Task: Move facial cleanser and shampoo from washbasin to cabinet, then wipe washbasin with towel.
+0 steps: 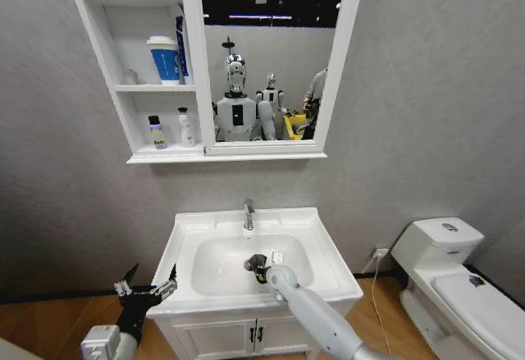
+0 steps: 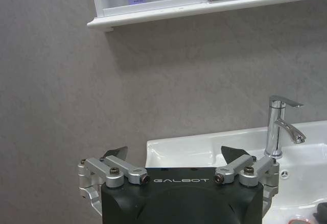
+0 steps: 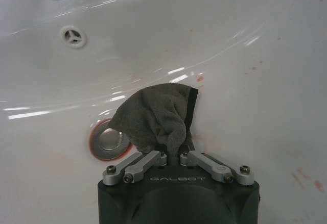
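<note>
Right tool (image 3: pixel 173 151) clamped, arm reaching forward-down; left tool (image 1: pixel 148 284) spread wide, raised low-left.

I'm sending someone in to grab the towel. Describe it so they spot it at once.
Find the white washbasin under the mirrored cabinet. Inside its bowl, beside the red-ringed drain, the right claw pinches a small dark grey towel. It is the only dark, soft thing against the white ceramic, with a black edge down one side.
</note>
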Available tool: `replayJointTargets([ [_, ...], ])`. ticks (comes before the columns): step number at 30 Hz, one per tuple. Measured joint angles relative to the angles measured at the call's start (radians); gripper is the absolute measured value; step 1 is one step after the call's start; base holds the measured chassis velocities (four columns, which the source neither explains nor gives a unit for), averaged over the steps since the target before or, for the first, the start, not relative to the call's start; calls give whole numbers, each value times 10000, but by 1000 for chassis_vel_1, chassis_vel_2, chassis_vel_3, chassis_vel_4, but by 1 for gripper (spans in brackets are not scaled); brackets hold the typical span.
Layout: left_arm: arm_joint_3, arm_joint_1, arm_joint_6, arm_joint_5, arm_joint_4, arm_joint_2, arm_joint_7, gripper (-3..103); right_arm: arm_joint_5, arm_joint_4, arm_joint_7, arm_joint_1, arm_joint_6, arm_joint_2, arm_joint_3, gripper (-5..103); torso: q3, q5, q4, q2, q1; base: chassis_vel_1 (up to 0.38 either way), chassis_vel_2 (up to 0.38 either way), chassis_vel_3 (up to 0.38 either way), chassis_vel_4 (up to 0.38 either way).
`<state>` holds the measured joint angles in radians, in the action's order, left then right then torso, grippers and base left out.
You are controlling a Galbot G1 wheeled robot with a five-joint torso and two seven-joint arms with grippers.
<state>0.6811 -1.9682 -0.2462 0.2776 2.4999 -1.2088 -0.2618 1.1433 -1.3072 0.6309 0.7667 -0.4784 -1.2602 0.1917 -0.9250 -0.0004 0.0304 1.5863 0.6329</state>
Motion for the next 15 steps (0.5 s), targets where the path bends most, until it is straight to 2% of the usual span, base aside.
replayJointTargets([
  [5,0,0,0,0,0,0,0,100,42,-187,191,-84,7,589,-132,6,-1,0,-1,0,1,0,0,0,0],
  [10,0,0,0,0,0,0,0,100,-336,-365,73,-121,188,1341,-238,6,0,1,-4,1,0,0,0,0,0],
  [15,0,0,0,0,0,0,0,100,-589,-82,-271,-218,230,1204,-212,6,1,-9,5,2,-2,0,0,0,0],
])
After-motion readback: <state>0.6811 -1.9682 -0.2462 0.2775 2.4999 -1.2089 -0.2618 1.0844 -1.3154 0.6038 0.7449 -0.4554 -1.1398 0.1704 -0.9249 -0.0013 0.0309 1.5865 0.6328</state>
